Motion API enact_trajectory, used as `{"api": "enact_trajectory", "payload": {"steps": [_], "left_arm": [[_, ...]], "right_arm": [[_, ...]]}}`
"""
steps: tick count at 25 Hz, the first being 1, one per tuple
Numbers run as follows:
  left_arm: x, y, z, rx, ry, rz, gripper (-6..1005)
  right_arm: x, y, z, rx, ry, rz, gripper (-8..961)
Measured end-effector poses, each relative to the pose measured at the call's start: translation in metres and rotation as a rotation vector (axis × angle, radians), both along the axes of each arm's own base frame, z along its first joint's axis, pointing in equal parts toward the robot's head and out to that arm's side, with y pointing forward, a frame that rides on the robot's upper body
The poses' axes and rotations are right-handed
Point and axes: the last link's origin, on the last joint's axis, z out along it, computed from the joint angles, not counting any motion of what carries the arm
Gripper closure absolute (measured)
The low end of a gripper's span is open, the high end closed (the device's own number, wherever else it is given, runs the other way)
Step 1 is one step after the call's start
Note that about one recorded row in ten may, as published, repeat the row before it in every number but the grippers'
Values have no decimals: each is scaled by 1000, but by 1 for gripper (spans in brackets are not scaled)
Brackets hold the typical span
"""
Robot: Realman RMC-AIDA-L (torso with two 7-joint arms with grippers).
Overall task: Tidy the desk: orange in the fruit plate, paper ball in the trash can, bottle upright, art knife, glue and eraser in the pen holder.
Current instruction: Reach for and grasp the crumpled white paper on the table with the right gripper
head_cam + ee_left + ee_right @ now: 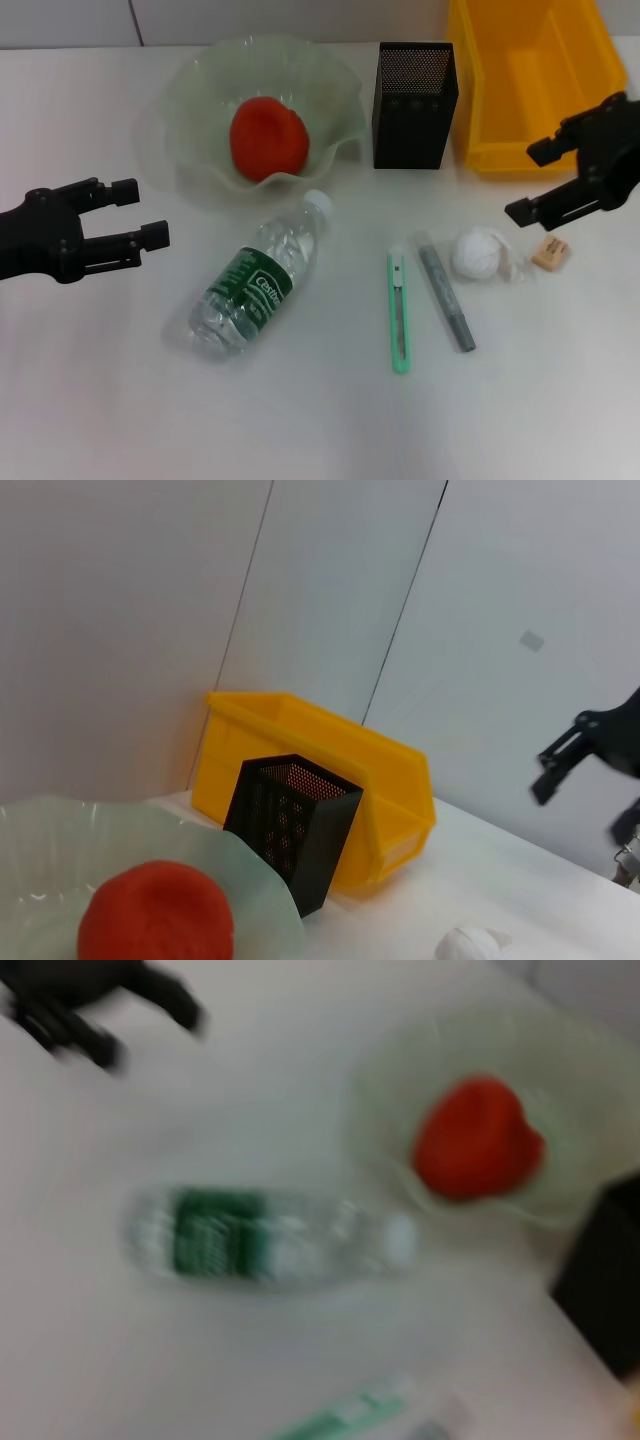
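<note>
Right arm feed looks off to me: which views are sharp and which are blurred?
Head view: sharp, even light, bottle and art knife crisp. Left wrist view: clear, pen holder well defined. Right wrist view: smeared throughout; bottle label unreadable, orange and left hand soft-edged.

Orange (268, 138) sits in glass fruit plate (200, 90). Bottle (257, 279) on its side (green label, white cap towards plate). Green art knife (399, 312) beside grey glue (446, 298). White paper ball (479, 253) near tan eraser (551, 253). Black mesh pen holder (414, 104) upright beside yellow trash can (530, 80).
</note>
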Motion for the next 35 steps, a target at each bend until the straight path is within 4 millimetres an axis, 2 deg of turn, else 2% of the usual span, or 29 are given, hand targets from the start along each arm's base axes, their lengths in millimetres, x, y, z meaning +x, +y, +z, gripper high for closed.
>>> {"api": "enact_trajectory", "payload": {"steps": [1,2,4,5,9,11,19,26,35], "left_arm": [[0,0,-1,-3,-3,4,169],[0,0,-2,-5,-6,6,170],[0,0,-3,-11,-12,11,172],[0,0,-3,-11,-12,11,173],[0,0,-3,-13,-13,14,178],[-1,0,-3,-11,-12,18,180],[-4,-1,-4,-7,-9,31,189],[-5,-1,-4,-5,-8,39,197],[-6,-1,-3,4,-8,46,207]], "right_arm": [[1,8,-13,29,-89,-23,159],[1,8,-13,29,-89,-23,159],[5,17,-36,48,-184,-52,159],[5,17,-36,48,-184,-52,159],[19,21,-67,13,-277,-61,160],[22,22,-74,5,-292,-59,161],[32,26,-96,-4,-306,-57,164],[32,32,-111,-28,-329,-47,179],[33,35,-114,-24,-332,-42,221]]}}
